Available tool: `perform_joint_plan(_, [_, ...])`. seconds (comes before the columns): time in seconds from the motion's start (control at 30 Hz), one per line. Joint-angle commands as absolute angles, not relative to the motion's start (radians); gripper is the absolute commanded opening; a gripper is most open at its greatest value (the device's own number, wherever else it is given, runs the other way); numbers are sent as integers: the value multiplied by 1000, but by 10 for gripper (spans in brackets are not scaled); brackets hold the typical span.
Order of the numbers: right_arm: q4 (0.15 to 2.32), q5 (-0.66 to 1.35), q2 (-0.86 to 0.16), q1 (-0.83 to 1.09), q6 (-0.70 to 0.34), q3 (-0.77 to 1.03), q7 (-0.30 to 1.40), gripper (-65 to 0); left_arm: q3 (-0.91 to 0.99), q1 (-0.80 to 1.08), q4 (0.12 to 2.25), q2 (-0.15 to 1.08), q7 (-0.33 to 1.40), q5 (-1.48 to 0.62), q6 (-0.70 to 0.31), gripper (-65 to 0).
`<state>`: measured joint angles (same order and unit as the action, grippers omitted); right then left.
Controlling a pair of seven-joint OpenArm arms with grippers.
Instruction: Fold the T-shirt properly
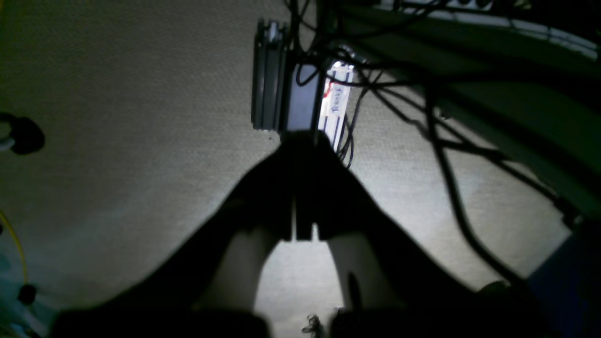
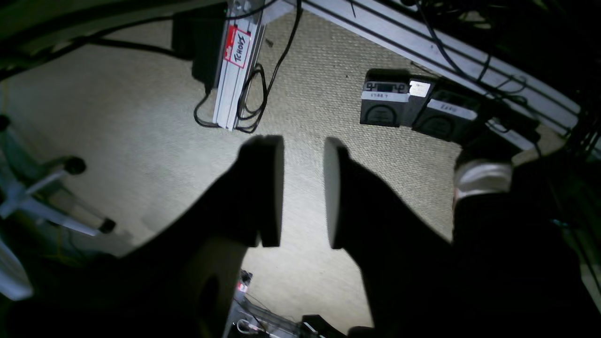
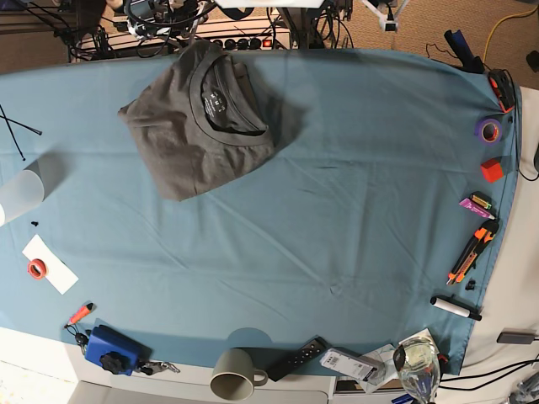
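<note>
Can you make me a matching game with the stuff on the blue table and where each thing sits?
Things:
1. T-shirt
2. mug
3. purple tape roll
4. red tape ring

Places:
A. right edge of the table cloth
B. on white paper, left side
C. bottom edge, middle
D. top, left of centre

Pairs: 1-D, 2-C, 3-A, 4-B

The bench (image 3: 337, 227) wears a blue-teal cloth. On it the T-shirt (image 3: 202, 126) lies folded near the far edge. A mug (image 3: 232, 374) and remote (image 3: 296, 358) sit at the near edge; a purple tape roll (image 3: 488, 129) and red block (image 3: 493, 169) lie at the cloth's right side.
</note>
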<state>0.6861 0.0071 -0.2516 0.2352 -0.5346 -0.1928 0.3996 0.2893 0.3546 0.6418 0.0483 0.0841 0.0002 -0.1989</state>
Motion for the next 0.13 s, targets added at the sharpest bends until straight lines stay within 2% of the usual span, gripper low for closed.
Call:
perform_joint_plan(0.0, [692,7,-263,235,-527,-193,385,-496,291,365,655,50,77,1,-200,-650])
perform_joint_plan(0.1, [692,7,-263,235,-487,-193,385,-496,291,365,672,50,77,1,-200,-650])
